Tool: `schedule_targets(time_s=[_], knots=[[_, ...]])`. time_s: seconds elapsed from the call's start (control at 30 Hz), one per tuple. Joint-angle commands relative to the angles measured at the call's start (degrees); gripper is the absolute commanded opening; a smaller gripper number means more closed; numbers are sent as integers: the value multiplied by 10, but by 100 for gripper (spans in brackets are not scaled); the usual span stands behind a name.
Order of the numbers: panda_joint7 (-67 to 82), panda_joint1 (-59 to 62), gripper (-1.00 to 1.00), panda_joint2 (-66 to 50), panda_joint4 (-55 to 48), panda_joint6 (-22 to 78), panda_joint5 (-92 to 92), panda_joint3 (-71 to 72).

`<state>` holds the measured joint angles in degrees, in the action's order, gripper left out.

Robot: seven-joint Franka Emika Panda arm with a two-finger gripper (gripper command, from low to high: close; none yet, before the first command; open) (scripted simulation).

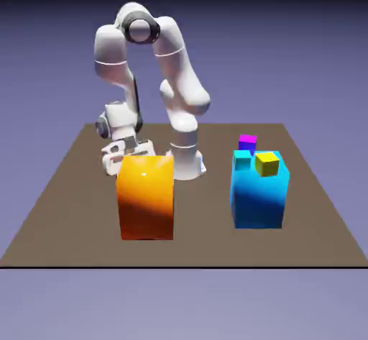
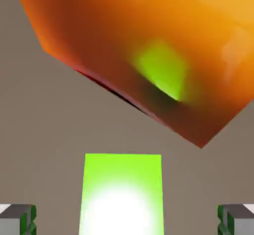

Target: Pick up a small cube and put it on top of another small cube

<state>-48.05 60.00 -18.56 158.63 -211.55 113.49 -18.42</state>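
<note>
Barely started: gripper [image 2: 127, 219] fingers spread wide around the small green cube [image 2: 122, 194] behind the orange block [image 1: 146, 196], nothing grabbed or stacked yet.

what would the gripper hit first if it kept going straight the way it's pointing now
Most likely the small green cube: in the hand view it sits centred between the open gripper's fingertips, with the big orange block close by, off to one side. Exact depth is unclear.

Hand [image 1: 127, 150] low behind orange block [image 1: 146, 196]; blue block [image 1: 259, 195] apart.
</note>
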Motion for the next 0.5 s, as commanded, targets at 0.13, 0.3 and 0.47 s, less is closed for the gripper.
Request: schedule_targets(time_s=[0.13,0.3,0.47], knots=[[44,104,0,-33,4,52,-25,93],[89,208,0,-65,7,103,-49,186],[133,311,0,-98,11,155,-74,280]])
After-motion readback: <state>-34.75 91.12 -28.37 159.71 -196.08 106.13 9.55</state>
